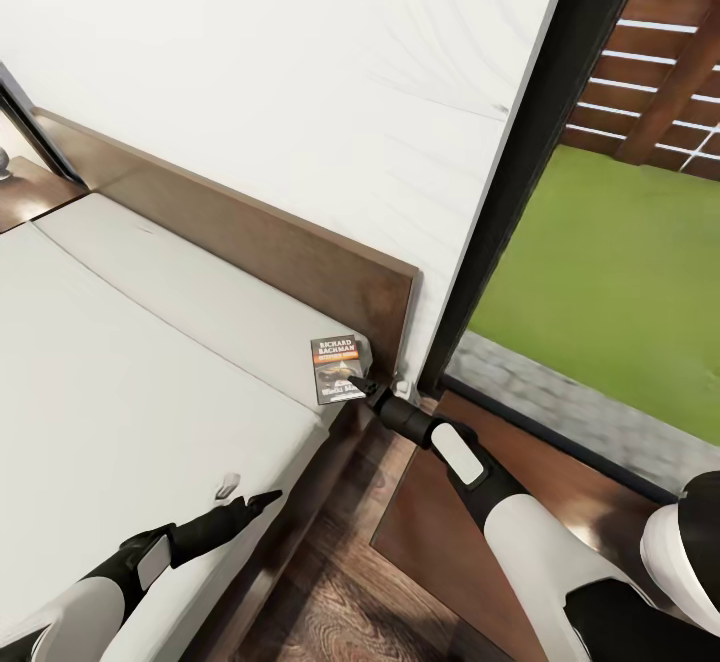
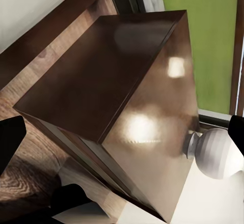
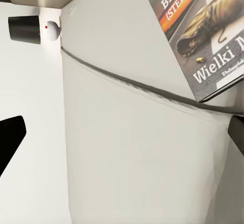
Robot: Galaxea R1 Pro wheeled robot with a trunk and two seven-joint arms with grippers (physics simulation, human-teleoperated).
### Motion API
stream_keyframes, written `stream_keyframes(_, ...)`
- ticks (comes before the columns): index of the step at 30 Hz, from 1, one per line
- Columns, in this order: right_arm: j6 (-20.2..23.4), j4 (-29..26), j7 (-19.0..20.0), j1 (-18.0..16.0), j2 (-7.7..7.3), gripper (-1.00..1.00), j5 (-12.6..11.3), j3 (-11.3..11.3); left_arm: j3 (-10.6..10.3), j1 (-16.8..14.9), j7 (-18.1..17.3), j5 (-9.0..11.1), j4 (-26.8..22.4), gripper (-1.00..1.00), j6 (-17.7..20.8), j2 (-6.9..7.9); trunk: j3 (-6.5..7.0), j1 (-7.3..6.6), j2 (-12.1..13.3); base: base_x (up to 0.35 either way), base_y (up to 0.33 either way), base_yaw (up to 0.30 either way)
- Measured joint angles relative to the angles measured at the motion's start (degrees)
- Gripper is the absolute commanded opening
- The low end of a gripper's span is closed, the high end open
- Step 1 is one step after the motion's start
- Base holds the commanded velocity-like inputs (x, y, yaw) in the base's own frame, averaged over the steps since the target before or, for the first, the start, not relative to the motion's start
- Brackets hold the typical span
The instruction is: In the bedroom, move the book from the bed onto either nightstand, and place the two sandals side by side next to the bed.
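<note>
Book (image 1: 337, 369) is the one paperback here, one dark cover with white lettering and an orange band, lying flat on the far right corner of the bed's mattress (image 1: 130, 382), hard by the headboard (image 1: 260, 232). Nearest, the left gripper (image 1: 262, 499) hovers over the mattress's near right edge, fingers pointing right; whether it is parted or closed I cannot tell. Beside it on the right, one nightstand (image 1: 470, 542), glossy dark top, with one lamp on its near right corner, black shade (image 1: 698, 542) showing; the left wrist view catches its white base (image 2: 216, 150). Further out, the right gripper (image 1: 360, 383) reaches to the book's near right corner. The right wrist view shows its dark fingers (image 3: 11, 140) spread wide apart with the book's lower edge beyond them, so it's agape, not clamped. Beyond, one white wall, one dark window frame (image 1: 520, 162), green lawn (image 1: 620, 272) outside. Far left, a second nightstand's corner (image 1: 25, 197).
</note>
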Motion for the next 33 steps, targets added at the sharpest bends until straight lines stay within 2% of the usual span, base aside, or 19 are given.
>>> stream_keyframes(10, -0.05, 0.04, 0.00, 0.09, -0.03, 1.00, 0.00, 0.00, 0.08, 0.02, 0.02, 0.00, 0.00, 1.00, 0.00, 0.00, 0.00, 0.00, 0.00, 0.000, 0.000, 0.000)
stream_keyframes(33, -0.07, -0.24, 0.00, 0.09, -0.10, 1.00, 0.01, -0.02, -0.17, 0.04, -0.08, 0.01, 0.01, 1.00, 0.31, -0.01, -4.12, 5.04, -9.21, 0.000, 0.000, 0.000)
